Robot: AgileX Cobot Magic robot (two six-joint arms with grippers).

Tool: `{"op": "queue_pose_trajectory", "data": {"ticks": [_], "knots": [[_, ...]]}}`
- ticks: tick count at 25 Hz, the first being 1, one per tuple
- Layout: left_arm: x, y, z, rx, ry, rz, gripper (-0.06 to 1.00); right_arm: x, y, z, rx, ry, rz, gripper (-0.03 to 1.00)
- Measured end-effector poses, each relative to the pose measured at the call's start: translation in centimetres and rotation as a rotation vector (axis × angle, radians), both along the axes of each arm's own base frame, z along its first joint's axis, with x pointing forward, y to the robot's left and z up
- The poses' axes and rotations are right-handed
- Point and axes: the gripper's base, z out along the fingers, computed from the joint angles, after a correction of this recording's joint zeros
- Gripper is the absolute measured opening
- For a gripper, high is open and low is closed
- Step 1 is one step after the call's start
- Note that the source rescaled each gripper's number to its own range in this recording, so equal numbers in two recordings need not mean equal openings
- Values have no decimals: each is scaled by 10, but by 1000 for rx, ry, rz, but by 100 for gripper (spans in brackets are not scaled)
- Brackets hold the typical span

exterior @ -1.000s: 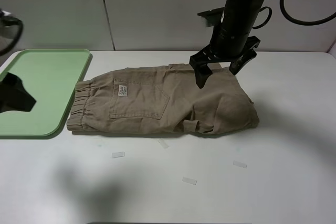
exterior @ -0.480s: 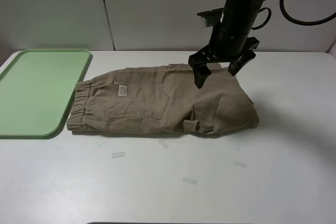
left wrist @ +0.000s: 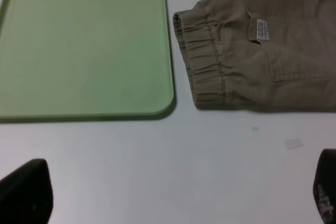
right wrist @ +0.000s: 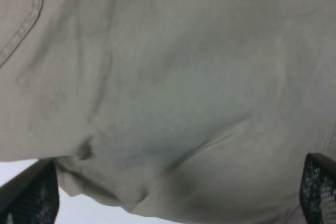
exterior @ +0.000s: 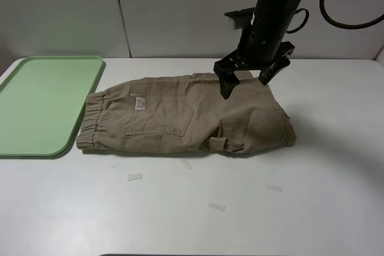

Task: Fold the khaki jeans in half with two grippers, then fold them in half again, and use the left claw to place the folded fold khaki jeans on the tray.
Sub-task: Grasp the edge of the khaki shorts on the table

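Observation:
The khaki jeans (exterior: 186, 117) lie folded lengthwise on the white table, with the elastic waistband (left wrist: 202, 61) at the left, close to the tray's right edge. The mint-green tray (exterior: 42, 103) sits empty at the far left. My right gripper (exterior: 245, 82) hangs open well above the jeans' right part, holding nothing; its wrist view is filled with khaki cloth (right wrist: 168, 77) between the spread fingertips (right wrist: 29, 195). My left gripper (left wrist: 176, 198) is open over bare table in front of the tray (left wrist: 84, 40) and waistband. The left arm is out of the exterior high view.
Small pale tape strips (exterior: 135, 177) lie scattered on the table in front of the jeans, another (exterior: 216, 206) nearer the front edge. A grey wall stands behind the table. The right arm's black cables (exterior: 336, 4) loop at the upper right.
The left arm's dark shape over the tray has drawn out of the exterior high view. The right gripper still hangs above the jeans. The jeans have not moved.

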Motion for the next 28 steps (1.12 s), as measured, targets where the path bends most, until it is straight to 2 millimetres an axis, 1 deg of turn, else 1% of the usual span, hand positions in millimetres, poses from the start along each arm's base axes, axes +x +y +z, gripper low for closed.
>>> {"op": "queue_pose_trajectory", "data": {"ticks": [3, 4, 7, 23, 28], "knots": [[6, -1, -13, 9, 21, -3, 100, 0, 0, 0, 2, 1, -1, 99], [6, -1, -13, 9, 21, -3, 100, 0, 0, 0, 2, 1, -1, 99], [9, -2, -24, 33, 66, -13, 100, 0, 0, 0, 2, 1, -1, 99], [10, -2, -25, 38, 68, -11, 100, 2, 1, 0, 13, -19, -2, 99], [9, -2, -25, 38, 69, 47, 100, 3, 1, 1, 14, -29, 0, 99]]}}
